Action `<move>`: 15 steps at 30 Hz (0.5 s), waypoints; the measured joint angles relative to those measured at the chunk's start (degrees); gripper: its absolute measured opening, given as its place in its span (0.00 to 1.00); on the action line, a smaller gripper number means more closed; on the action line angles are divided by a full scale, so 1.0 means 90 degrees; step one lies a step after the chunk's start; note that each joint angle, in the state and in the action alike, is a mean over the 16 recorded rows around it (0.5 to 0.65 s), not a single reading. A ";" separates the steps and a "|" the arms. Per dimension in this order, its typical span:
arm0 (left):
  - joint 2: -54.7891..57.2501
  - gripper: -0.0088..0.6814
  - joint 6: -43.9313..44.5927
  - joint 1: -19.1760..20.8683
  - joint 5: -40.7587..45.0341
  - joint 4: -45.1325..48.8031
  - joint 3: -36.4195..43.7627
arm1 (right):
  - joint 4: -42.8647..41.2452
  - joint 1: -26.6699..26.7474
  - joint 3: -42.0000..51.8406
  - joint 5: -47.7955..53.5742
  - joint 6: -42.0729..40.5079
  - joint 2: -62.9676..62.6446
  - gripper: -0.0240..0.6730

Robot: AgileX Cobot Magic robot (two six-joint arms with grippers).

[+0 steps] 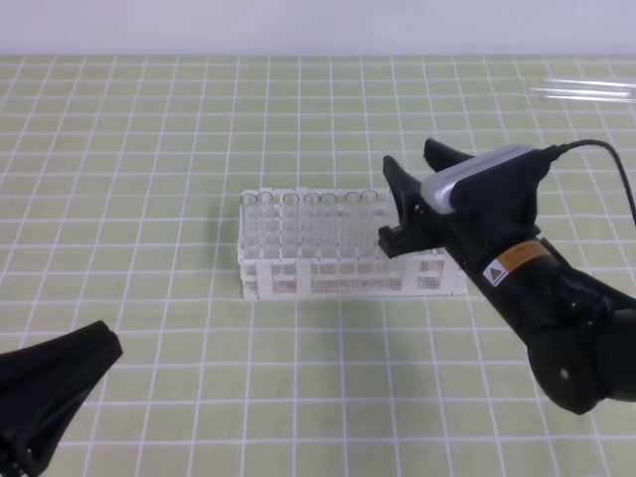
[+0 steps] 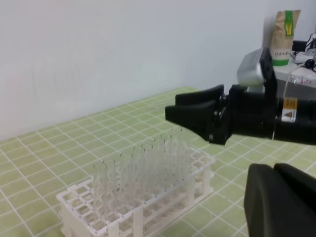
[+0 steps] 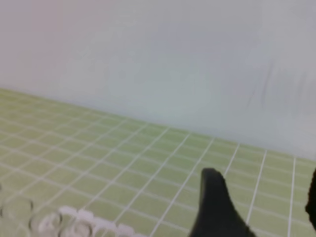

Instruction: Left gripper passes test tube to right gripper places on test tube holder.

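On the green-checked table (image 1: 149,129), near its middle: one white test tube holder (image 1: 328,276), its front row lined with clear tubes standing upright, the right end still empty.

Right gripper (image 1: 409,184), silver-topped with an orange label: fingers spread apart, nothing between them, poised at the right end of the holder, just above the last tubes. The left wrist view shows the same fingers parted and bare over the tube rims.

Left gripper (image 1: 60,383), plain black: low in the near-left corner, well apart from the holder. No tube is seen on it; whether its fingers are parted or closed cannot be told from any view.

Test tube (image 1: 373,224): by my judgement the rightmost one in the row, beneath the right gripper, though it looks like its neighbours and cannot be singled out with certainty.

Further tubes (image 1: 586,91): lying flat at the far-right edge of the table.

Progress, as judged: the hand-over and placing appear done for this tube, both grippers carrying nothing visible. The loose tubes at the edge are presumably still to be passed and racked.
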 joint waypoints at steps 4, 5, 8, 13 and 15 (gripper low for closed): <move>-0.0005 0.01 -0.0001 -0.0001 0.0004 -0.0023 0.0001 | 0.0052 -0.0002 0.0113 0.0097 -0.0124 -0.0460 0.54; -0.0005 0.01 -0.0001 -0.0001 0.0002 -0.0023 0.0001 | 0.0065 -0.0003 0.0147 0.0175 -0.0183 -0.0626 0.52; -0.0005 0.01 -0.0001 -0.0001 0.0013 -0.0023 0.0001 | 0.0104 -0.0005 0.0249 0.0575 -0.0393 -0.1245 0.46; -0.0010 0.01 -0.0002 -0.0001 0.0020 -0.0047 0.0002 | 0.0188 -0.0029 0.0407 0.1807 -0.0905 -0.2610 0.30; -0.0015 0.01 -0.0003 -0.0002 0.0013 -0.0071 0.0002 | 0.0223 -0.0070 0.0450 0.2507 -0.1160 -0.3220 0.23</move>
